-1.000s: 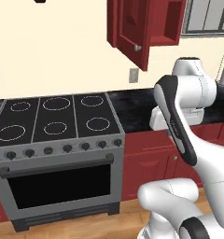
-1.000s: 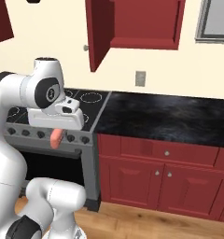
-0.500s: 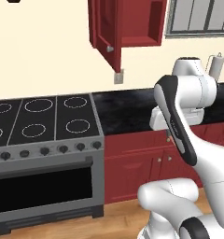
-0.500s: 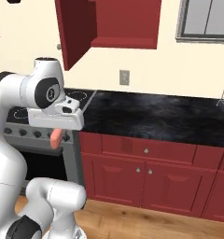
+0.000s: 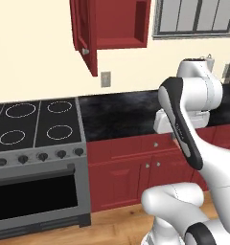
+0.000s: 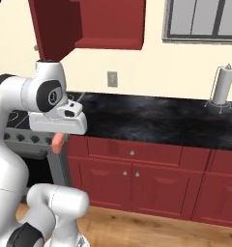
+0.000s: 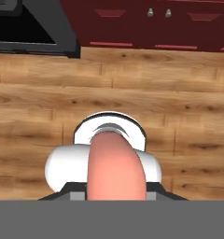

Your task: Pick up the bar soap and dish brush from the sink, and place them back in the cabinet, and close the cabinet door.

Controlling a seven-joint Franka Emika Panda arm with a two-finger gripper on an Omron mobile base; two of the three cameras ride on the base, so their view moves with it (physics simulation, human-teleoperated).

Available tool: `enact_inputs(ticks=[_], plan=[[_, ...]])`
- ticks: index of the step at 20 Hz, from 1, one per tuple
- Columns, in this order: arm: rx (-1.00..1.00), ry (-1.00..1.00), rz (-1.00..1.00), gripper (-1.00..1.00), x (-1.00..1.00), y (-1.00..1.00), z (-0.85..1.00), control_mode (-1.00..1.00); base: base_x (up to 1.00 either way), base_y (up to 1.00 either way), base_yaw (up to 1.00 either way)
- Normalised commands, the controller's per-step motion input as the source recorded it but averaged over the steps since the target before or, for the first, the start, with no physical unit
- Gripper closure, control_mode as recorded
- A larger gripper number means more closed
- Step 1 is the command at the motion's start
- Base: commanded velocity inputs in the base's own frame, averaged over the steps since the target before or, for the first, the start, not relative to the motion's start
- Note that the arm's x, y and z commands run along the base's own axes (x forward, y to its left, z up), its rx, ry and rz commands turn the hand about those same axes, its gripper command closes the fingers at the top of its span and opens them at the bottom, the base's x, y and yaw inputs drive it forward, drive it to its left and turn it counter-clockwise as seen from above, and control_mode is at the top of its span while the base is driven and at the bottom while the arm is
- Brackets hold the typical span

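Note:
My gripper (image 6: 59,138) points down in front of my body, shut on the orange-salmon bar soap (image 6: 58,141), which hangs below the white hand. In the hand view the bar soap (image 7: 115,165) stands up between the fingers over the wooden floor. The dark red wall cabinet (image 5: 121,24) is up on the wall with its red interior showing, and its cabinet door (image 5: 84,33) is swung open to the left. From the right base view the cabinet (image 6: 110,24) and the open cabinet door (image 6: 52,26) are above my hand. Sink and dish brush are out of view.
A black marbled counter (image 5: 121,112) runs over red lower cabinets (image 6: 137,178). The stove (image 5: 35,127) with its oven is at the left. A paper towel holder (image 6: 222,87) stands on the counter at the right, under a window (image 6: 205,19). A wall outlet (image 5: 106,79) sits below the cabinet.
The whole scene has slid leftward in both base views, so the base has driven right along the counter. The arm holds the same pose with the soap in its grip.

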Motion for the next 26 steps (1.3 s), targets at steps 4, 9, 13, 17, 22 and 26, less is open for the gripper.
enact_inputs(ticks=[4,9,13,17,22,26], plan=[[0.00,0.00,0.00,1.00,0.00,0.00,0.00,1.00,0.06,-0.25,-0.14],[0.00,0.00,0.00,1.00,0.00,0.00,0.00,1.00,0.28,-0.21,-0.09],[0.00,0.00,0.00,1.00,0.00,0.00,0.00,1.00,0.47,-0.17,0.00],[0.00,0.00,0.00,1.00,0.00,0.00,0.00,1.00,0.55,-0.31,0.00],[0.00,0.00,0.00,1.00,0.00,0.00,0.00,1.00,0.49,-0.40,0.06],[0.00,0.00,0.00,1.00,0.00,0.00,0.00,1.00,0.36,-0.34,0.08]])
